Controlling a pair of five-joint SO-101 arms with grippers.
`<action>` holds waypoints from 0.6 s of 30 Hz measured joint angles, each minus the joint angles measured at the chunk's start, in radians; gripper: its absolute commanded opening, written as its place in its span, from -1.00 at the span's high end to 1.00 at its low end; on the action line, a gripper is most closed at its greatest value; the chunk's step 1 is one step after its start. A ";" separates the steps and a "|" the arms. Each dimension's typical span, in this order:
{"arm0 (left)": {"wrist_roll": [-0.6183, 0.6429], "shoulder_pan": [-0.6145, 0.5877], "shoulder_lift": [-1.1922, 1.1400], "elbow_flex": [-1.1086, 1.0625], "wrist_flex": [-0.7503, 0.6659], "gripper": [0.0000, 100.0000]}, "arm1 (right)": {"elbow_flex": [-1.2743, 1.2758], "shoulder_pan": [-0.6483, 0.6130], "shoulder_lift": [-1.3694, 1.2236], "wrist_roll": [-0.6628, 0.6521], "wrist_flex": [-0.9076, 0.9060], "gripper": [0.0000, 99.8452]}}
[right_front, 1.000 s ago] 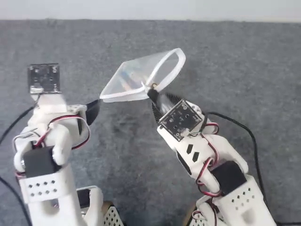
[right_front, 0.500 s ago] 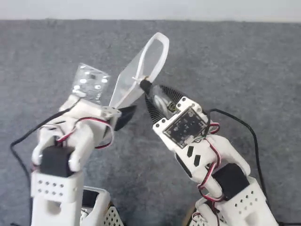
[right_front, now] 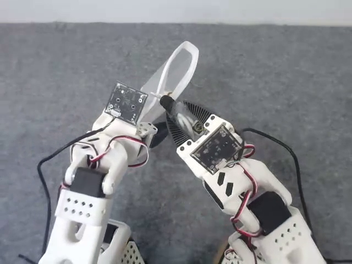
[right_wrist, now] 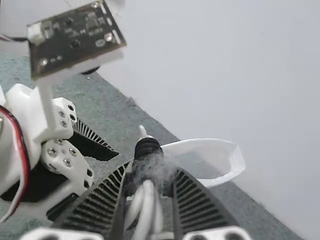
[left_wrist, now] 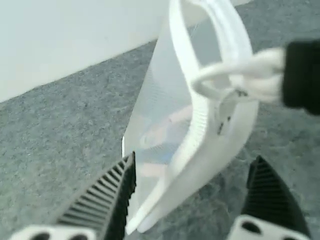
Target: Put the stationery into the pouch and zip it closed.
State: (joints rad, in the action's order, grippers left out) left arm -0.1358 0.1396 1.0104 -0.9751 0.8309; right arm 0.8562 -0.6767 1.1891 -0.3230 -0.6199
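The translucent white pouch [right_front: 171, 74] hangs in the air, edge-on, above the grey table. Blurred coloured stationery [left_wrist: 161, 140] shows through its wall. My right gripper [right_front: 166, 103] is shut on the white zipper pull cord [left_wrist: 235, 75] at the pouch's mouth; in the right wrist view that gripper [right_wrist: 147, 165] pinches the cord, with the pouch rim [right_wrist: 212, 160] looping beyond it. My left gripper [left_wrist: 195, 162] is open, its ribbed fingers [left_wrist: 107, 200] standing on either side of the pouch's lower part [left_wrist: 185, 125]. From above, the left gripper [right_front: 155, 132] sits under the pouch, close beside the right one.
Grey carpet-like table surface [right_front: 286, 71] runs to a pale wall [right_front: 176, 10] at the back. The two arm bases stand near the front edge, and a black cable [right_front: 278, 144] loops by the right arm. The left arm's camera board [right_wrist: 75, 35] is close to the right gripper.
The left arm has swung in toward the middle, next to the right gripper. The pouch has turned from lying wide and flat to standing narrow and upright. The right gripper kept the cord.
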 measured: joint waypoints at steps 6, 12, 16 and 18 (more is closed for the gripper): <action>0.000 0.002 0.000 -0.092 -0.158 0.67 | -0.002 0.000 0.000 0.006 -0.005 0.99; 0.000 0.005 0.000 -0.160 -0.301 0.76 | -0.002 -0.005 0.002 0.043 -0.023 0.99; 0.000 0.005 0.000 -0.215 -0.413 0.92 | -0.003 -0.005 0.002 0.054 -0.041 0.99; 0.000 0.005 0.000 -0.238 -0.462 0.99 | -0.003 -0.005 0.002 0.055 -0.043 0.99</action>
State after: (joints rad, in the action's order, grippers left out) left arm -0.1358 0.1442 1.0104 -1.2129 0.3690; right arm 0.8531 -0.6813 1.1907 -0.2677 -0.6628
